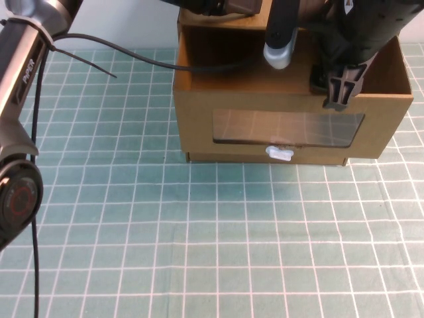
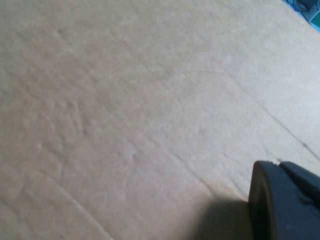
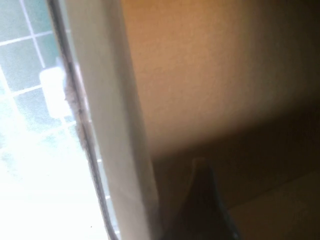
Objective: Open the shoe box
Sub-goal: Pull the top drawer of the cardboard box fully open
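Note:
The brown cardboard shoe box stands at the back of the mat, its top open and its inside bare. Its front wall has a clear window and a small white tab below. My right gripper is open and straddles the top edge of the front wall at the right. One dark finger hangs inside the box, apart from the wall. My left gripper is at the box's back edge, by the raised cardboard flap. Its wrist view is filled with plain cardboard.
A green grid mat covers the table in front of the box. The left arm's base stands at the left edge, and a black cable runs from it across the box's left side and over its opening.

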Controlling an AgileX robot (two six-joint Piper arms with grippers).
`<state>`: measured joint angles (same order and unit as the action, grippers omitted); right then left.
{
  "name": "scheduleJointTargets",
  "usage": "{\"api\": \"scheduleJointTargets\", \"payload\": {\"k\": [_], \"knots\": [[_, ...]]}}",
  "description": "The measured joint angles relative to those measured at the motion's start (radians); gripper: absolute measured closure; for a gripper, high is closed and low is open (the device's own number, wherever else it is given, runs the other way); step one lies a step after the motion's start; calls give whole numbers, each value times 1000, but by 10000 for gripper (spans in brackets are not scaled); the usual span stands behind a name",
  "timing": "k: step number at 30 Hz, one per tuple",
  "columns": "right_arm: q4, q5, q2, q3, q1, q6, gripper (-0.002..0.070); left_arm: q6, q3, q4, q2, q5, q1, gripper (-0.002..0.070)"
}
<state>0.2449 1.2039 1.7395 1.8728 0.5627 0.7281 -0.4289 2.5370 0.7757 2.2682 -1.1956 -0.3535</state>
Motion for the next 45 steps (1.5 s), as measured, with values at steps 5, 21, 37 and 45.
{"api": "scheduleJointTargets", "payload": {"k": [5,21,37,45], "knots": [[-5,-6,-9,2,-3,6,199,0,0,0,0,0,0,680],[-232,51,-141,2,-3,79,196,2,0,-2,0,2,0,680],[-318,53,11,2,-3,89,303,5,0,-2,0,2,0,680],[-325,45,36,0,-5,90,630,5,0,-3,0,2,0,680]]}}
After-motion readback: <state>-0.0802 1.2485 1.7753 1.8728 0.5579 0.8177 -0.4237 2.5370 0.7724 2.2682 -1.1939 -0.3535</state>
